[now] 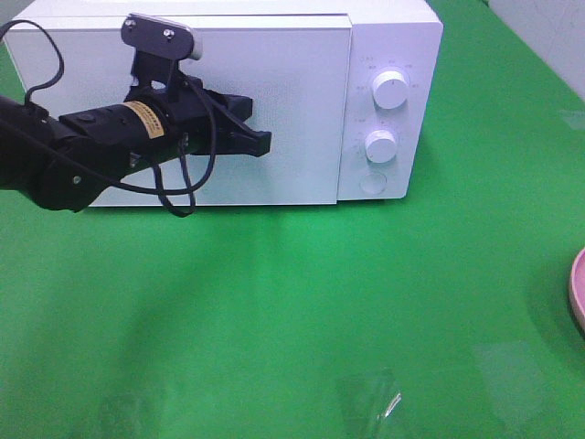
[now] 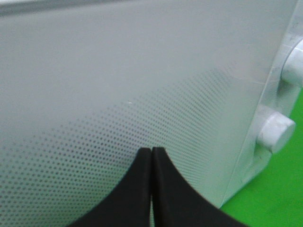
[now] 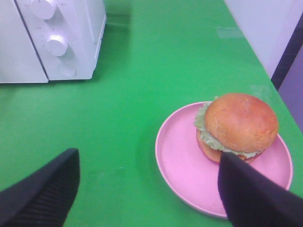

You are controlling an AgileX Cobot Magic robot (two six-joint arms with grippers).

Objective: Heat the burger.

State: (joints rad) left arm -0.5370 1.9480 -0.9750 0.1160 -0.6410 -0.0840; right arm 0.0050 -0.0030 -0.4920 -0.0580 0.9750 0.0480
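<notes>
The burger [image 3: 239, 125], soft and squashable on its pink plate [image 3: 182, 165], wants gentle bun-side holds; right claw [image 3: 147, 189] spread, left claw [image 2: 151, 184] pressed together.

The exterior high camera looks steeply down on the green table [image 1: 274, 302], facing the microwave [image 1: 274, 101] front from moderate range. The left wrist camera sits very close to the microwave door [image 2: 118, 94], looking along its dotted window toward the knobs [image 2: 275, 133] (also visible from above). The right wrist camera looks down across the table from the right, catching the same knobs and the pink plate [image 3: 189, 165], whose edge the overhead view clips.
</notes>
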